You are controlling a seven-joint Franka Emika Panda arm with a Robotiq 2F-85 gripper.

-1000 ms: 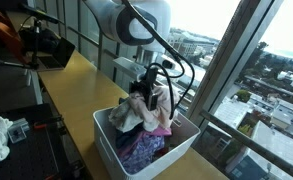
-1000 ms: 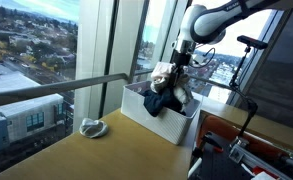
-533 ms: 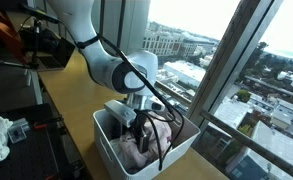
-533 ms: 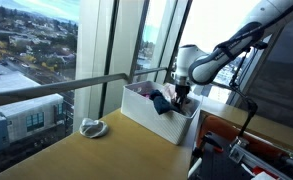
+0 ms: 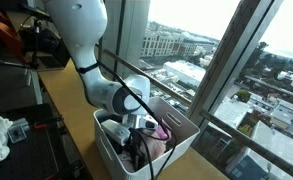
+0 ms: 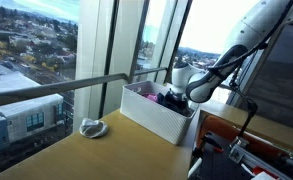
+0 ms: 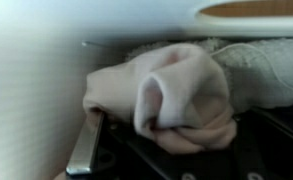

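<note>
My claw (image 5: 138, 140) is down inside the white bin (image 6: 151, 113). It is squeezed almost closed on a soft pale cloth (image 7: 176, 95). The cloth sits in the bin, on top of other clothes (image 5: 160, 132).

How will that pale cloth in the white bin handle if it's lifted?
Likely floppy: the pale cloth lies folded and bunched in the wrist view. Probably light and not fragile, being soft fabric. It may drag other clothes in the white bin along.
</note>
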